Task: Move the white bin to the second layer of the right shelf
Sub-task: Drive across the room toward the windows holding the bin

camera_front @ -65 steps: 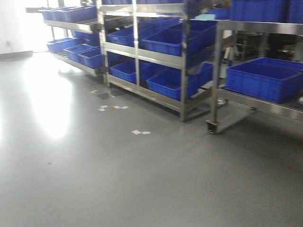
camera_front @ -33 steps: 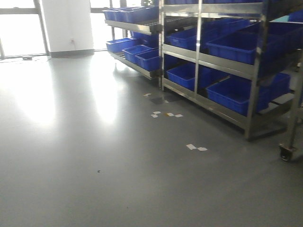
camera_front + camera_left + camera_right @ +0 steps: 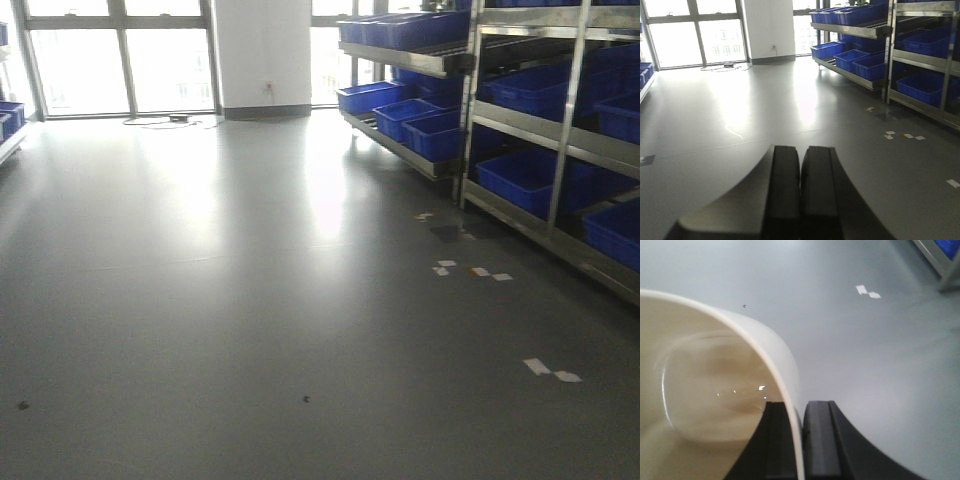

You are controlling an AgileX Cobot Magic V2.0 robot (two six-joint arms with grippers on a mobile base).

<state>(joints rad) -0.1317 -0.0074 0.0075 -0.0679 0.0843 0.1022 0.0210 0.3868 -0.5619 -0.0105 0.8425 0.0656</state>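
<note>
The right fingers (image 3: pixel 820 445) are clenched on one wall of the white bin (image 3: pixel 715 380), one black pad inside the tub and one outside, with the thin cream rim running up between them. The bin hangs off that single pinch above the grey floor (image 3: pixel 250 300), on no shelf yet. The left fingers (image 3: pixel 782 190) are pressed flat together with nothing between them, pointing out over open floor. From where I stand this looks like the carrying leg of the job, with the base swinging about the room and the shelves off to one side. To do it well I'd hold the pinch hard and the wrist level, because a tub held by one wall wants to swing and twist when the base turns (and glossy plastic gives the pads little to bite on). The bin is smooth and shiny, its inside catching small highlights, its walls curving down to a rounded bottom. Beyond it the floor is a dull sheen with window (image 3: pixel 120 60) glare across it and a few white tape marks (image 3: pixel 550 370). The steel racks (image 3: pixel 565 130) stand along the right, loaded with blue crates (image 3: pixel 520 175). I cannot pick out the roller level meant for the bin from here.
</note>
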